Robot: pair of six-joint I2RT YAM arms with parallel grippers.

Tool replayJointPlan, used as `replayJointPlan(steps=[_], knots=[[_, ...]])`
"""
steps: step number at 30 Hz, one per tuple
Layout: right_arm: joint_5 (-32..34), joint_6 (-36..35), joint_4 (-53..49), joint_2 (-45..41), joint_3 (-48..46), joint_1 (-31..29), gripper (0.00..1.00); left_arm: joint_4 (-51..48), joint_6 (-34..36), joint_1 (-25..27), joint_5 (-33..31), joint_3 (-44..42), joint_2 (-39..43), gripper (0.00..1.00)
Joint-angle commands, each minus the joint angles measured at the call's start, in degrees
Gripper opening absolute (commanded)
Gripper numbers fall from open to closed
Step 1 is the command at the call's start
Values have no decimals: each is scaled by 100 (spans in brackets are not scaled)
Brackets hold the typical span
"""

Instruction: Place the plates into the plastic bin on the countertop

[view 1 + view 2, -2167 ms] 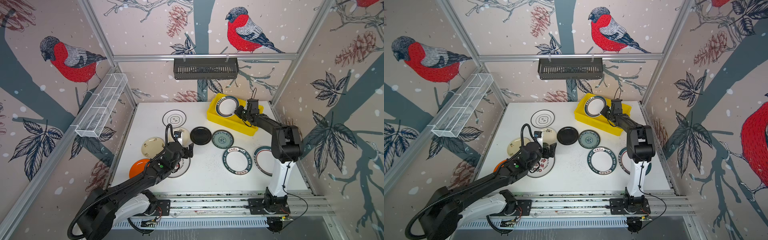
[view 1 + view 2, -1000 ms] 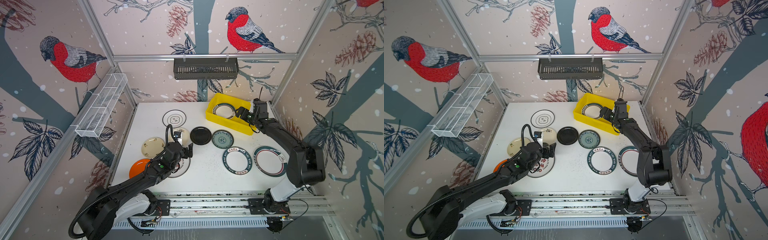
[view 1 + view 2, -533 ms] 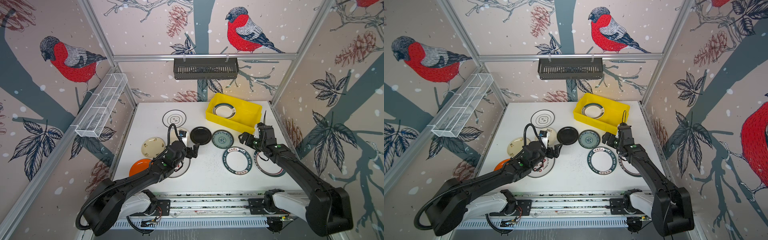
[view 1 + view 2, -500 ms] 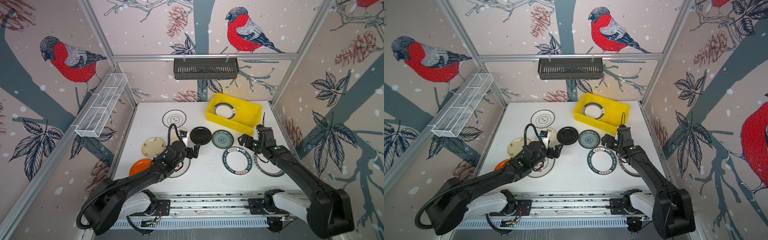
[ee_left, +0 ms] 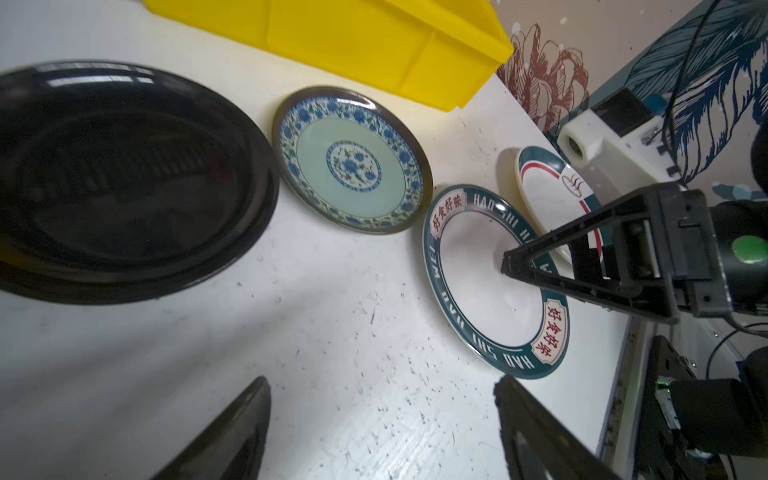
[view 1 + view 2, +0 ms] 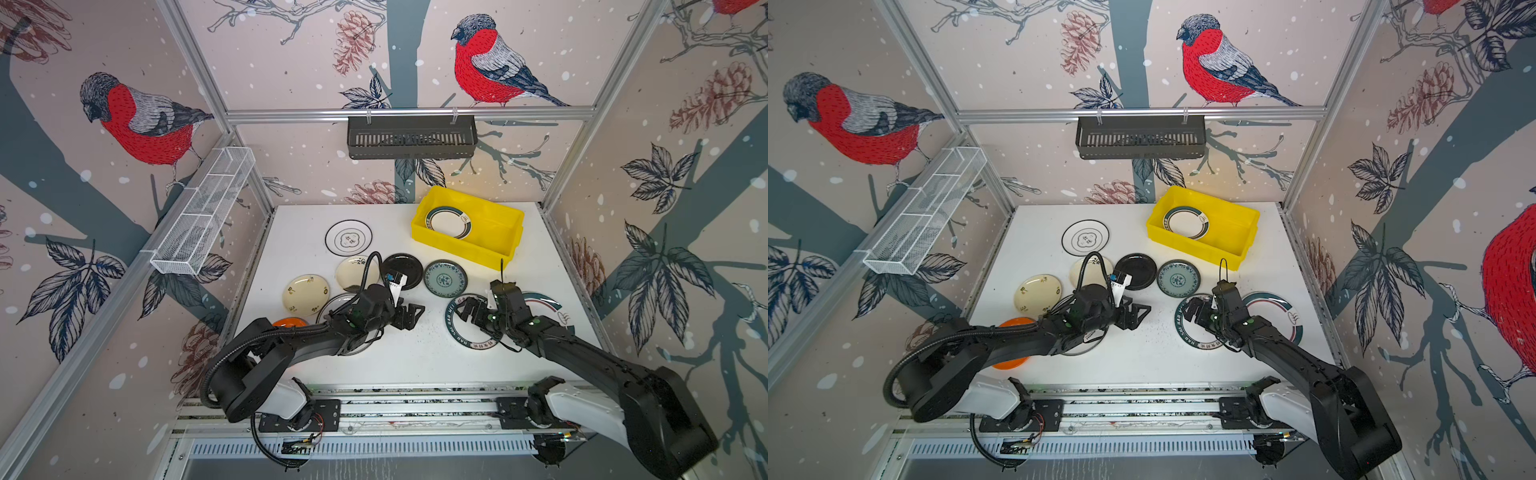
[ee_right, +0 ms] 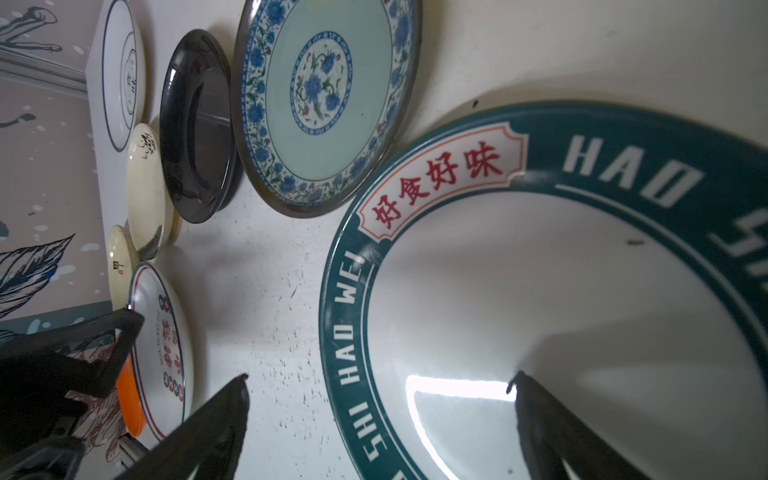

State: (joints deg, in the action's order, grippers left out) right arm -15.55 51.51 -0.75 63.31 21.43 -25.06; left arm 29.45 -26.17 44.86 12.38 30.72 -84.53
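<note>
Straddled rim of round white teal-bordered plate, flat on speckled white countertop outside yellow plastic bin, with right gripper spread wide and empty; risked skidding the shallow rim sideways on closing.

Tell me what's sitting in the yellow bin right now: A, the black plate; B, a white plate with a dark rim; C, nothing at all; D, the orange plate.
B: in both top views a white plate with a dark rim lies inside the yellow bin, while the black plate and the orange plate are out on the countertop.
</note>
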Motion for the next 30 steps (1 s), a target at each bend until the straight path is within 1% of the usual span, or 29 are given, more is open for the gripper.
replayJointPlan(steps=[1,6,9,12,19,21,25,30], knots=[[-310,548,1121,53,-330,-19,100,597,-224,5,680,179,-317,81],[-217,489,1245,163,-441,-58,100,858,-637,5,1261,340,-859,79],[-240,500,1442,113,-530,-73,100,1091,-842,5,1427,371,-1076,78],[-207,489,1544,61,-570,-80,100,1040,-897,14,1438,479,-1252,77],[-295,383,1734,207,-588,-86,99,829,-910,119,1515,865,-1736,72],[-333,393,1783,243,-587,-82,100,791,-922,161,1498,948,-1863,69],[-338,419,1870,245,-595,-85,99,798,-985,206,1418,1070,-2048,66],[-317,529,2000,159,-667,-85,99,949,-1165,290,1358,1214,-2323,58]])
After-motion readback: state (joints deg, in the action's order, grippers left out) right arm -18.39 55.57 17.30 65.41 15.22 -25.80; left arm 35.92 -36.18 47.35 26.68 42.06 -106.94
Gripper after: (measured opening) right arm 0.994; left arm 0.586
